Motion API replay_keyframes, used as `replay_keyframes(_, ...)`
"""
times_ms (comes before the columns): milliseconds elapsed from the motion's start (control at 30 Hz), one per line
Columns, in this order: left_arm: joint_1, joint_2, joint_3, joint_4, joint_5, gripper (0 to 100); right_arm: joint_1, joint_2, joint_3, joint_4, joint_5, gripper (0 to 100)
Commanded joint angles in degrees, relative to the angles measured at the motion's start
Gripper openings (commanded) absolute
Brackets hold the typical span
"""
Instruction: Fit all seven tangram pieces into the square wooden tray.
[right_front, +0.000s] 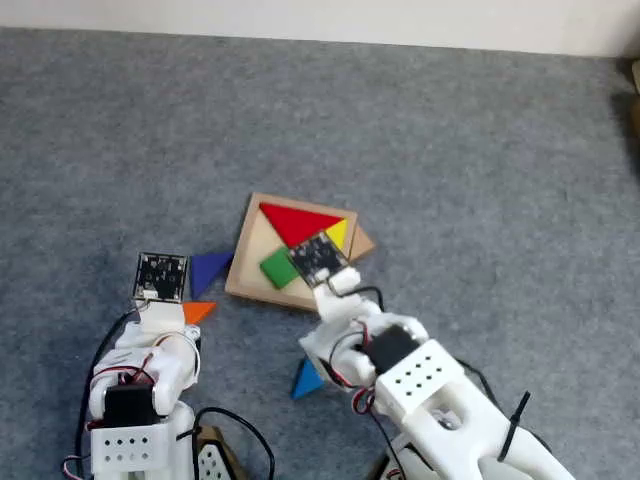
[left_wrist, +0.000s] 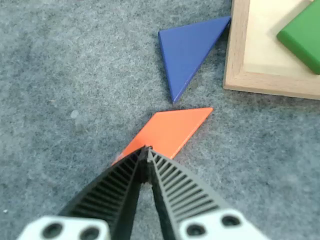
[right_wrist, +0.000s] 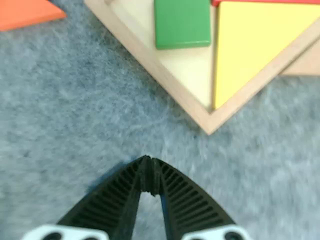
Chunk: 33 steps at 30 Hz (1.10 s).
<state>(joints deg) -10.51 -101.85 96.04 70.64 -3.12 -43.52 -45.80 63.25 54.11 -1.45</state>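
Two closed, empty tools: L tool (left_wrist: 146, 152) tip on orange piece (left_wrist: 172, 131), R tool (right_wrist: 150, 175) near tray (right_wrist: 165, 75) corner.

Red triangle (right_front: 297, 222), yellow piece (right_front: 339, 235), green square (right_front: 278, 268) in the wooden tray (right_front: 254, 248); dark blue triangle (right_front: 208, 268) just beside.

Grey carpet (right_front: 450, 120) spreads across the whole surface, meeting a pale strip (right_front: 400, 20) along the far edge.

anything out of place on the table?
Nothing damaged. Only the red triangle, yellow triangle and green square sit in the tray. The dark blue triangle, orange piece and light blue triangle lie loose on the carpet.
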Motion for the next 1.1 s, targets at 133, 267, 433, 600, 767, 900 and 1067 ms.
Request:
replay_keyframes(133, 0.48, -2.51, 1.10, 0.09, -0.44, 0, -11.56, -1.27, -12.00, 13.32, -26.11, 28.3)
replay_keyframes(267, 0.48, -2.51, 1.10, 0.09, -0.44, 0, -18.51, -1.19, -10.07, 12.97, -32.62, 36.1)
replay_keyframes(433, 0.48, -2.51, 1.10, 0.09, -0.44, 0, -20.62, 4.35, -9.36, 10.68, -35.16, 34.2)
replay_keyframes(600, 0.48, -2.51, 1.10, 0.09, -0.44, 0, -20.62, 18.68, -12.44, 9.45, -38.42, 34.2)
replay_keyframes(767, 0.48, -2.51, 1.10, 0.09, -0.44, 0, -20.53, 27.03, -18.07, 10.07, -39.56, 34.2)
replay_keyframes(900, 0.48, -2.51, 1.10, 0.09, -0.44, 0, -19.74, 31.69, -18.59, 7.16, -39.38, 34.2)
replay_keyframes(1067, 0.48, -2.51, 1.10, 0.09, -0.44, 0, -17.89, 36.35, -18.59, 2.68, -39.12, 34.2)
